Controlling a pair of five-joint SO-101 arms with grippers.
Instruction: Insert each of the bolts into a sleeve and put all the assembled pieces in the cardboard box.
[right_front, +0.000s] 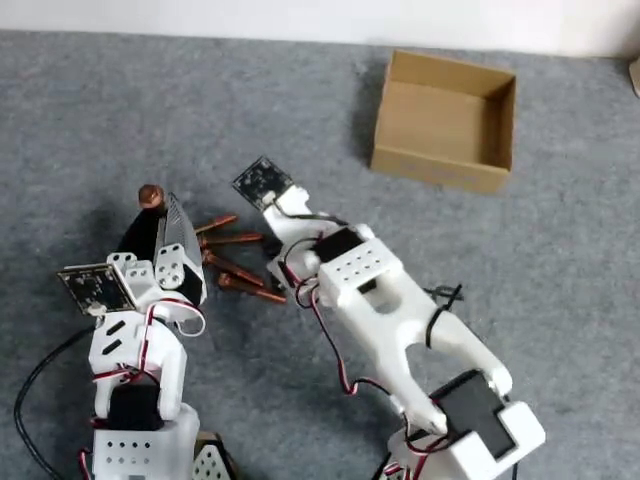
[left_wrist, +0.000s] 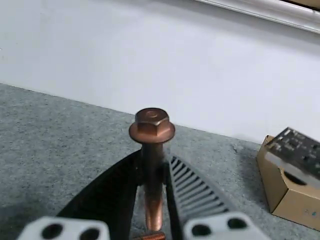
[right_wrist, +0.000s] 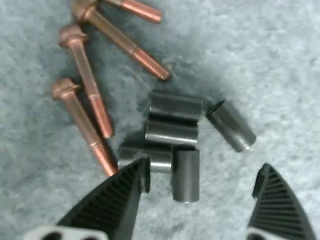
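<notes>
Grips copper-coloured flanged hex bolt (left_wrist: 152, 128) upright in left gripper (left_wrist: 153, 163); hangs right gripper (right_wrist: 204, 168) wide over touching dark steel cylindrical sleeves (right_wrist: 172, 133); risks pinching two together.

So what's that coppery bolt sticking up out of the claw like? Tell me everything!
The bolt is copper-coloured and looks like shiny metal. It has a six-sided head with a round flange under it, then a smooth straight shank. It stands upright, head on top, pinched by its shank between the black finger and the ribbed finger of the left claw. Nothing else touches it that I can see, and it has no sleeve on it yet.
</notes>
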